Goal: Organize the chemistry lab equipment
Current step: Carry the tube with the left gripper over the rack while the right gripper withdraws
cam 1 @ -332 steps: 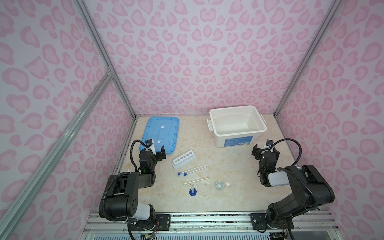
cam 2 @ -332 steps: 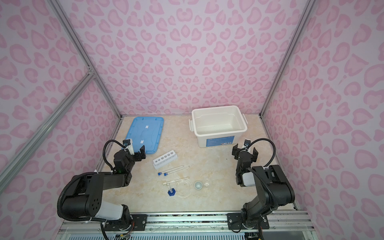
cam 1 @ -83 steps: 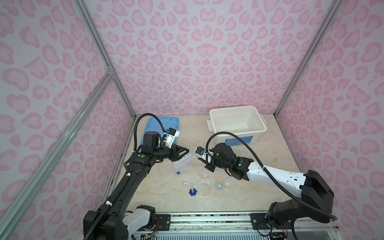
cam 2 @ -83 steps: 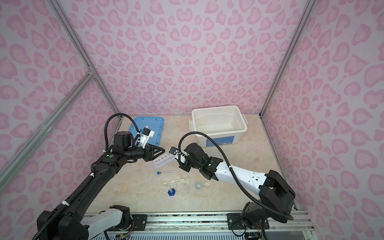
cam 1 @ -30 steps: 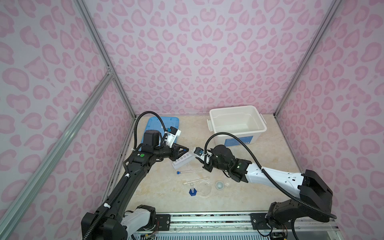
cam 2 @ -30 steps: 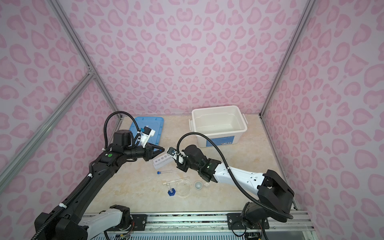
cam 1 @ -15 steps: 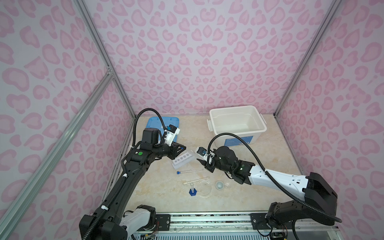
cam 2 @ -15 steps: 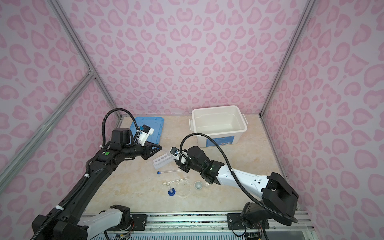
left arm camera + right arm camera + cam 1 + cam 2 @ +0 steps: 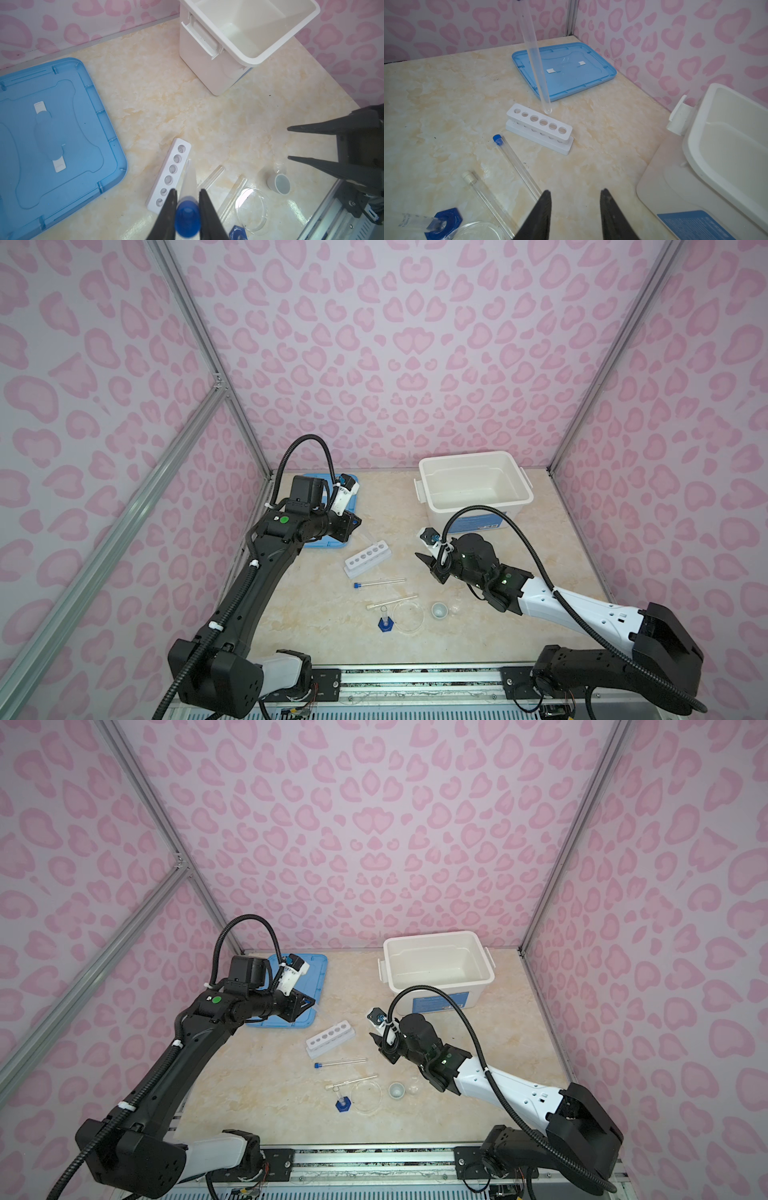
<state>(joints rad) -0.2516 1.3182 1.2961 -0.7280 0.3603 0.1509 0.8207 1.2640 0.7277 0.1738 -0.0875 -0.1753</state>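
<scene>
White bin (image 9: pixel 473 485): well apart from rack (image 9: pixel 368 559), bare tabletop (image 9: pixel 399 522) between.
Blue lid (image 9: pixel 313 977): near one rack end.
Left gripper (image 9: pixel 188 190): clamped on blue-capped tube (image 9: pixel 533 56), tip just beside rack's edge.
Right gripper (image 9: pixel 576 191): parted, empty, near rack.

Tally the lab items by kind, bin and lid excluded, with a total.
Slim clear test tubes: 3 (held blue-capped tube, lying blue-capped tube, white-capped tube)
White six-hole rack: 1
Tiny clear blue-based cylinder: 1
Clear round petri dish: 1
Small white cup: 1
Small clear piece beside the cup, kind unclear: 1
Total: 8
</scene>
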